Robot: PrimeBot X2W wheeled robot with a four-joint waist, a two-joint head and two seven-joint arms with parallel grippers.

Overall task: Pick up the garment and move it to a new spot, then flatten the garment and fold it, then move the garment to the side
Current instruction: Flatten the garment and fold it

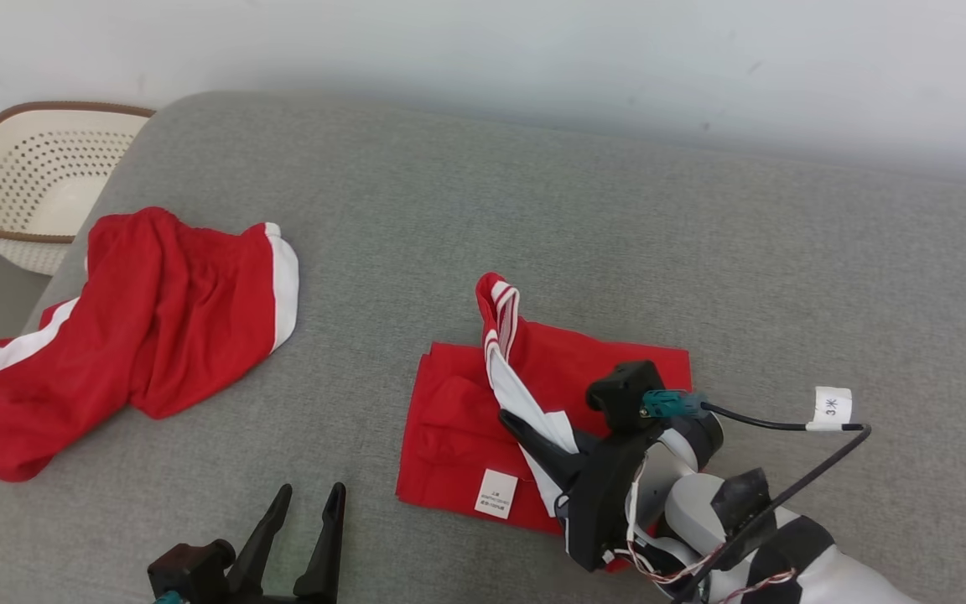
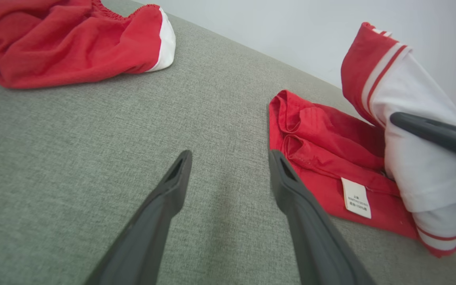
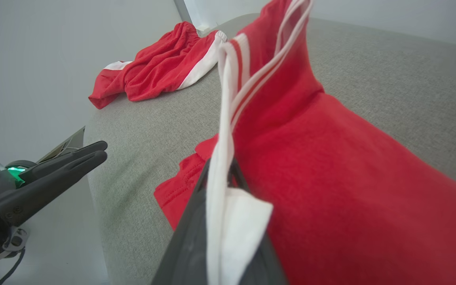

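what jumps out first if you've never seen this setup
The right gripper, shut on the white-striped end of a folded red garment, holds it up over the middle of the grey cushion. Crumpled red shorts lie at its left, near a cream perforated basket. The left gripper hangs open at the near edge.

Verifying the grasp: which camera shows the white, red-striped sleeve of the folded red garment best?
Left wrist view: the white, red-striped fabric sleeve shows broadside, raised off the folded red garment. Head view: smaller, partly behind the shut right end effector. Right wrist view: edge-on between the fingers, too close to read its shape.
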